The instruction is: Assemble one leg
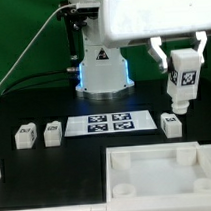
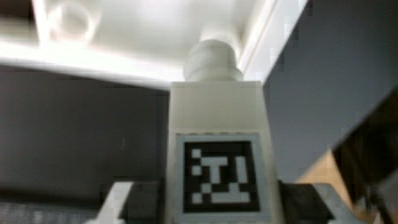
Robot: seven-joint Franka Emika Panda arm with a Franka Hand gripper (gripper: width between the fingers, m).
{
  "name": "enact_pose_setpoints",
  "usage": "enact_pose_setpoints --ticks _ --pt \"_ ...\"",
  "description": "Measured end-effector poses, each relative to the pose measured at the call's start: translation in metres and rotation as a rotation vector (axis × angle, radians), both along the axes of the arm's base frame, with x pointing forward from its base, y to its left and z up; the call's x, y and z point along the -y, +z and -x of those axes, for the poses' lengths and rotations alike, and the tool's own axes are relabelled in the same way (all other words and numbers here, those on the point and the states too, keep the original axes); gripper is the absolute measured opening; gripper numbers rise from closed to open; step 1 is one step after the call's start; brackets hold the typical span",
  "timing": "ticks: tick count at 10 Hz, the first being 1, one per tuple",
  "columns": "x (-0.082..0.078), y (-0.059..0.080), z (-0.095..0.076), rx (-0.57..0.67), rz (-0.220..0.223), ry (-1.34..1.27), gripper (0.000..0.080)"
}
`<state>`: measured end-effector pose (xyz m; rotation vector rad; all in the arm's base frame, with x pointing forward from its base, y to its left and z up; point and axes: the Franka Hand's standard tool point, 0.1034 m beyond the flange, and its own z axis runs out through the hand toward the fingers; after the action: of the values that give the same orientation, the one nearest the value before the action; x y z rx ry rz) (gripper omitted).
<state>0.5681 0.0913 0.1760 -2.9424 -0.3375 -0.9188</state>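
My gripper (image 1: pixel 181 77) is shut on a white leg (image 1: pixel 181 88) with a black-and-white tag and holds it upright in the air at the exterior view's right. The leg hangs above another small white leg (image 1: pixel 174 125) lying on the black table. In the wrist view the held leg (image 2: pixel 217 130) fills the middle, its tag facing the camera, with a finger (image 2: pixel 123 200) on each side of it. The large white square tabletop (image 1: pixel 162 174) with raised corner sockets lies at the front, and its edge shows in the wrist view (image 2: pixel 160 40).
Two more small white legs (image 1: pixel 25 136) (image 1: pixel 53 131) lie on the exterior view's left. The marker board (image 1: pixel 108 122) lies flat in front of the robot base (image 1: pixel 102 69). Black cables run at the back left.
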Motion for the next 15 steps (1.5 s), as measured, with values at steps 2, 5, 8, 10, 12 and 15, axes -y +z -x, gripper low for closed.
enact_pose_setpoints --ticks 2,5,8,10,12,15 --pt "0.005 -0.011 0.004 0.072 -0.005 -0.007 0.0292" --pt "0.008 -0.024 -0.007 0.010 0.000 -0.008 0.0292" --pt "0.009 -0.032 -0.047 0.024 -0.011 -0.019 0.0292" --pt "0.004 -0.050 -0.051 0.012 -0.019 -0.021 0.0292" --pt "-0.008 -0.064 -0.049 0.005 -0.026 -0.011 0.0292" --pt "-0.024 -0.076 -0.050 0.001 -0.036 -0.004 0.0292"
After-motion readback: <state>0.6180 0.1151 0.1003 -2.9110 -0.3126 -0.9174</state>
